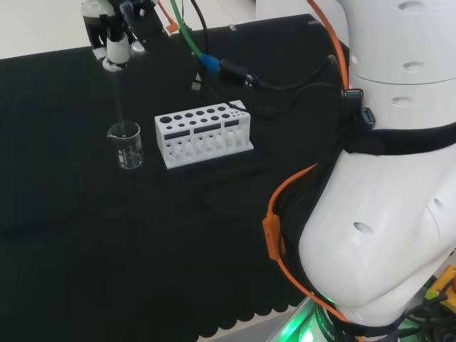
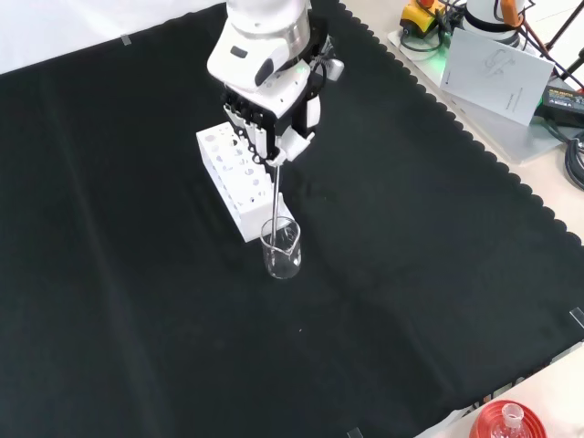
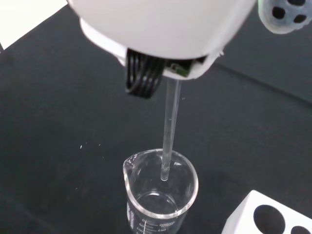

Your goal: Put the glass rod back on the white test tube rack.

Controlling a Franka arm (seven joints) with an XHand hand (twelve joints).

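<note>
The white test tube rack (image 1: pixel 204 133) lies flat on the black cloth (image 1: pixel 85 242), its long axis running left to right in the head view, with the small glass beaker (image 1: pixel 126 144) just beside its left end. Above the beaker hangs the hand (image 2: pixel 271 128), fingers curled round the top of the glass rod (image 3: pixel 168 131) — the rod near upright, its lower tip just inside the beaker's mouth. Judging from this, the rod must rise clear, then travel rightward in the head view — toward the rack's holes.
</note>
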